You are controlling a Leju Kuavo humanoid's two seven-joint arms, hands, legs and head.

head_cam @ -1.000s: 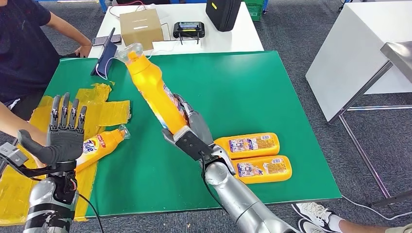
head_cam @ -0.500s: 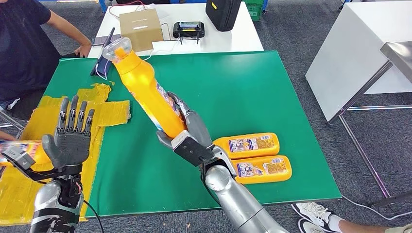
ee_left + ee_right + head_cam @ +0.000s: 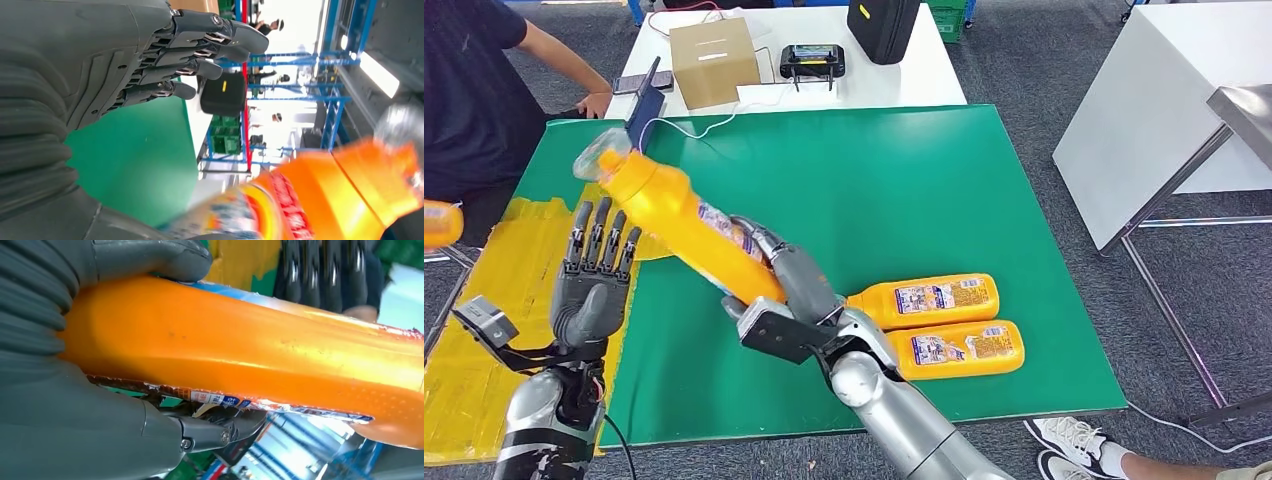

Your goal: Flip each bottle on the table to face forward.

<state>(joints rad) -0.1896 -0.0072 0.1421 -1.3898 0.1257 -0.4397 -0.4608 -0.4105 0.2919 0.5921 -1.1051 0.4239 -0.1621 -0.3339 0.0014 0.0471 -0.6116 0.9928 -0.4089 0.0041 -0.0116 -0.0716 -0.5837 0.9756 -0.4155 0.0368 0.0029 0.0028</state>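
Closest in, the left hand (image 3: 591, 290) is up with its fingers (image 3: 210, 47) spread and nothing in it, hovering over the near left part of the green table (image 3: 944, 190), just beside the yellow tape patch (image 3: 494, 300). Right next to it the right hand (image 3: 779, 300) has its fingers wrapped around the base end of an orange bottle (image 3: 679, 220), which is off the table and tilted, clear cap pointing up and away to the left. The right wrist view shows the thumb (image 3: 150, 257) pressed on one side of that bottle. Two more orange bottles are lying flat on the table near the right arm, labels up: a nearer bottle (image 3: 964, 348) and a farther bottle (image 3: 929, 297), side by side. Further back there's a cardboard box (image 3: 712, 58) and a black case (image 3: 882, 28) on the white table (image 3: 924, 70), and a person (image 3: 474, 90) sits at the far left.
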